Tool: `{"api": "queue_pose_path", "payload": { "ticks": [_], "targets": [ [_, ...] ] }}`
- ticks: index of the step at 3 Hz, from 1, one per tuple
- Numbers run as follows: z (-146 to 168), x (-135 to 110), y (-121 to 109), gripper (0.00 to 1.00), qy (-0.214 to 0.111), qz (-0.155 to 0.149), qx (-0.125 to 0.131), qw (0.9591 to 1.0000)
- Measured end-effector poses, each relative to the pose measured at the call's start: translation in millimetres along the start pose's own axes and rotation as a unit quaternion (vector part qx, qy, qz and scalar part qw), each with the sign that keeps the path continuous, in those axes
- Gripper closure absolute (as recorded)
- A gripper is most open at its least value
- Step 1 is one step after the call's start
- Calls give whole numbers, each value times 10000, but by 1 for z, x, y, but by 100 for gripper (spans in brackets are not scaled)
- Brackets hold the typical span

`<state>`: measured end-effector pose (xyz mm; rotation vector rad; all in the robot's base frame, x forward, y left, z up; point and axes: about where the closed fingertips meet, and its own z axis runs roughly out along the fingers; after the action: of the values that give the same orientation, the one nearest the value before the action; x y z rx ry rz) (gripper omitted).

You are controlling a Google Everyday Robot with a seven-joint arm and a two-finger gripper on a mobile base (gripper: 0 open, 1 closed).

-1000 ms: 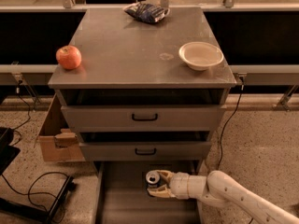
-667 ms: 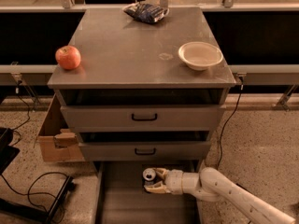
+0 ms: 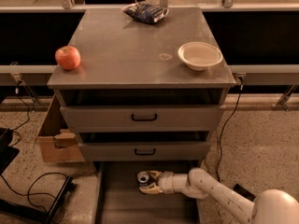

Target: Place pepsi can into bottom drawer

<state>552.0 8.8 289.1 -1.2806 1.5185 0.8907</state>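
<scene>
The pepsi can (image 3: 143, 177) shows its silver top and stands upright at the back of the bottom drawer (image 3: 121, 204), which is pulled out below the cabinet. My gripper (image 3: 148, 182) reaches in from the right, low inside the drawer. Its pale fingers (image 3: 153, 174) sit around the can, one behind it and one in front. My white arm runs from the gripper to the lower right corner.
The two upper drawers (image 3: 142, 117) with black handles are closed. On the cabinet top lie a red apple (image 3: 67, 57), a white bowl (image 3: 200, 55) and a dark blue snack bag (image 3: 145, 11). A cardboard box (image 3: 56, 141) and cables lie on the floor at the left.
My gripper has moved the can a little to the left and further back in the bottom drawer. The things on the cabinet top have not moved.
</scene>
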Motion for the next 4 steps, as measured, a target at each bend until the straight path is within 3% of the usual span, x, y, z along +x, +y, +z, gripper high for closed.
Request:
{"api": "queue_pose_path", "payload": {
  "ticks": [1,2,3,4],
  "targets": [
    [28,34,5,100,46,-41,-111,9999],
    [55,59,14,100,-104,89,-189,9997],
    [58,66,15,100,-107,132,-172,9997],
    [60,65,17,82,-116,136,-188,9997]
  ]
}}
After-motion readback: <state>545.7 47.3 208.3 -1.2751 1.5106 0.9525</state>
